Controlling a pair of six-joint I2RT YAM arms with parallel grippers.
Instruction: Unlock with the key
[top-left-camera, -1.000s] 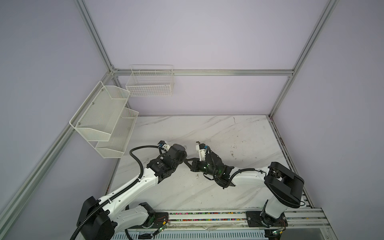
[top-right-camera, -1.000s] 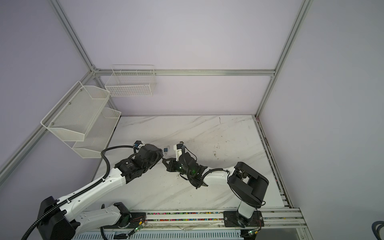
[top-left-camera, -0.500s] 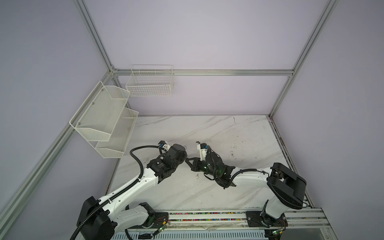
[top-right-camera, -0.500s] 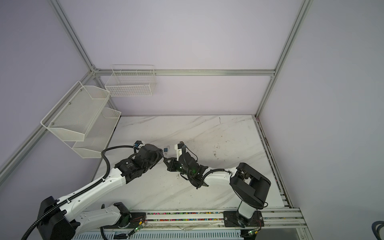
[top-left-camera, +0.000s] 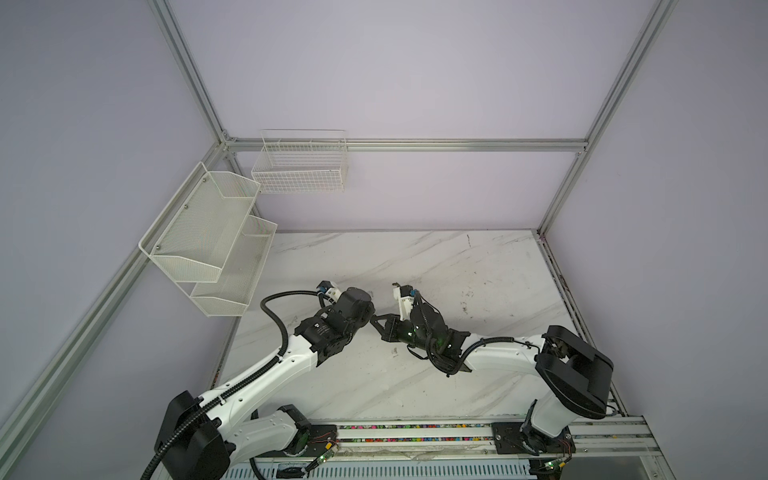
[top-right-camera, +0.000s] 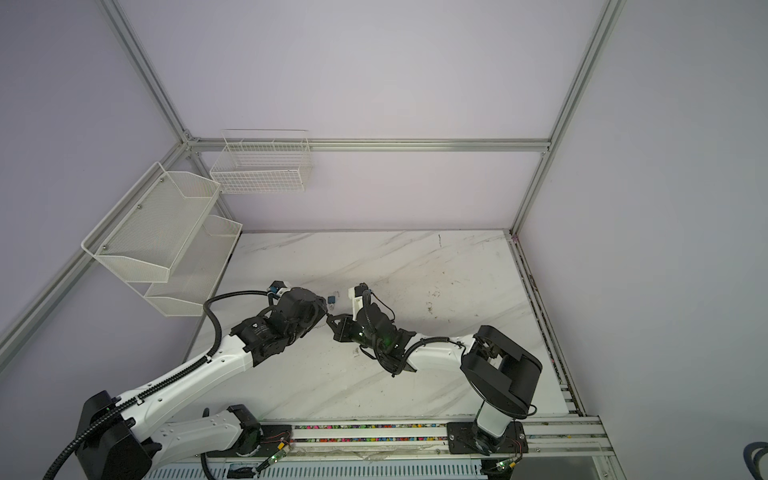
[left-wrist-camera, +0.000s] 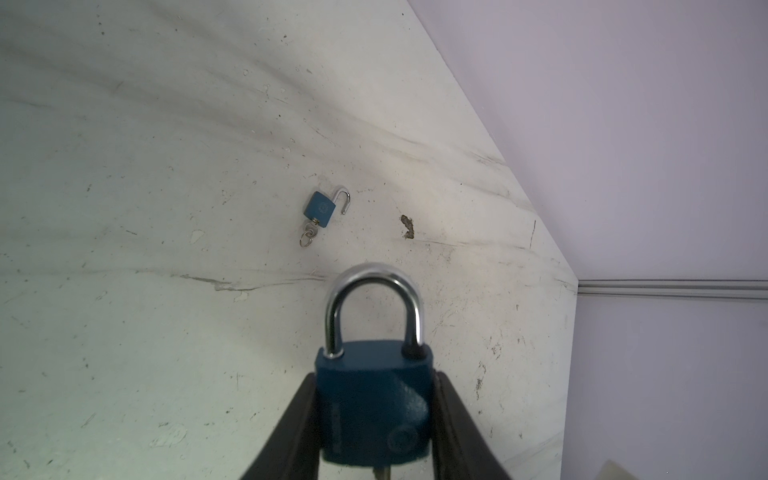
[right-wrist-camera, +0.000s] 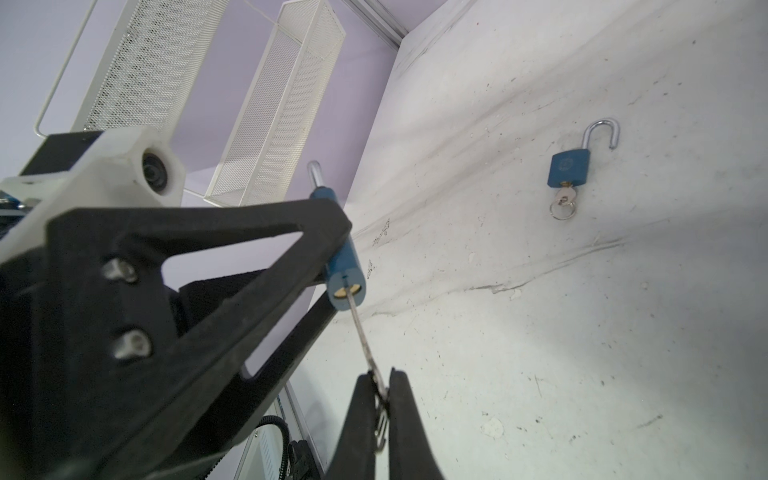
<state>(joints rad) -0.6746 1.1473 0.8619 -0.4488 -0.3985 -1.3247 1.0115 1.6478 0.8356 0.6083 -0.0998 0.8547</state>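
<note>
A blue padlock (left-wrist-camera: 374, 407) with a closed silver shackle stands upright between the fingers of my left gripper (left-wrist-camera: 374, 376), which is shut on its body. In the right wrist view the same padlock (right-wrist-camera: 343, 266) shows its underside with the brass keyway. My right gripper (right-wrist-camera: 381, 376) is shut on the head of a thin silver key (right-wrist-camera: 363, 336), whose tip meets the padlock's underside at the keyway. How deep the key sits I cannot tell. In both top views the two grippers (top-left-camera: 365, 322) (top-right-camera: 330, 319) meet tip to tip above the table's front middle.
A second, smaller blue padlock (left-wrist-camera: 320, 210) (right-wrist-camera: 569, 168) lies on the marble table (top-left-camera: 457, 270) with its shackle open and a key and ring in it. White mesh shelves (top-left-camera: 208, 245) hang on the left wall, a wire basket (top-left-camera: 301, 166) on the back wall.
Both grippers keep their place and their grip. The right arm's elbow has shifted slightly to the right.
</note>
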